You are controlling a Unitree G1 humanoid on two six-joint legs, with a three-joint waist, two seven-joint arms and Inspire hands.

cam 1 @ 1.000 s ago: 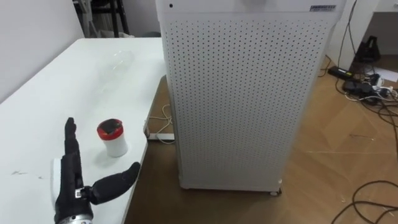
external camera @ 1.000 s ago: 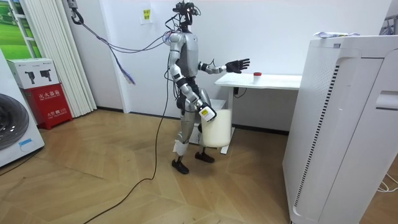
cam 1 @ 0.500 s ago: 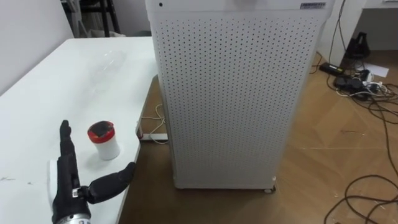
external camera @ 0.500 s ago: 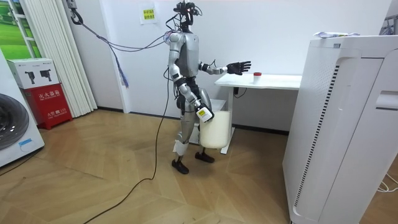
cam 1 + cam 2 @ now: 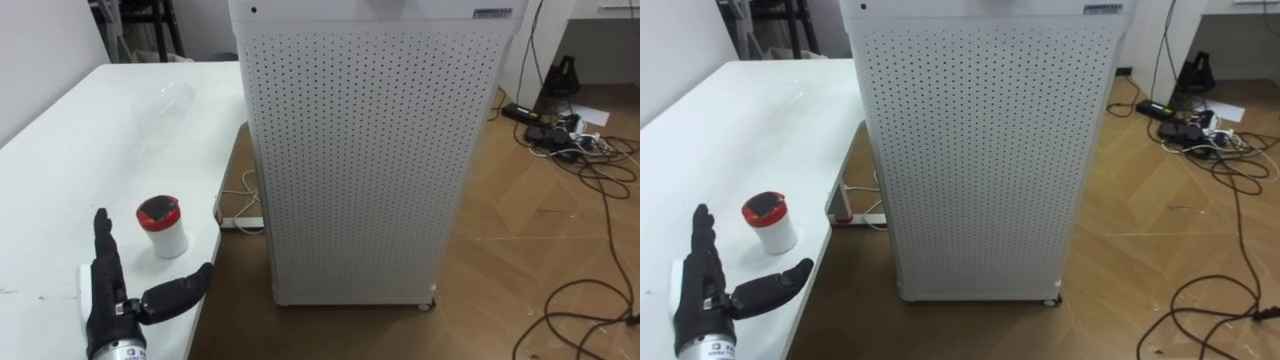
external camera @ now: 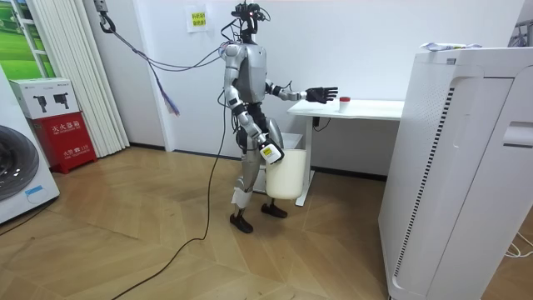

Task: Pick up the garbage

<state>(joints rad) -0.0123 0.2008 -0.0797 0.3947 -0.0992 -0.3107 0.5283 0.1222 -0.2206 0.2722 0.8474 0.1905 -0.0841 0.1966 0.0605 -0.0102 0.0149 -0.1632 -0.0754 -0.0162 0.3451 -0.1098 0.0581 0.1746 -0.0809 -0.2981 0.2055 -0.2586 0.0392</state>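
Observation:
A small white cup with a red lid [image 5: 163, 226] stands upright near the right edge of the white table [image 5: 90, 130]. My left hand [image 5: 108, 300] hovers over the table just short of the cup, open, fingers straight, thumb spread toward the table edge, not touching the cup. In the room view the left hand [image 6: 321, 93] reaches out level toward the cup [image 6: 344, 102]. My right hand [image 6: 268, 152] hangs low at my hip against the rim of a white bin [image 6: 287, 175]; its fingers are hidden.
A tall white perforated cabinet [image 5: 360, 150] stands on the wooden floor close to the table's right side. Cables and a power strip [image 5: 565, 135] lie on the floor at the far right. A faint clear object [image 5: 168, 98] lies farther back on the table.
The eye view has shifted, so cup and cabinet sit lower and further left. In the room view my left hand has stretched slightly closer to the cup.

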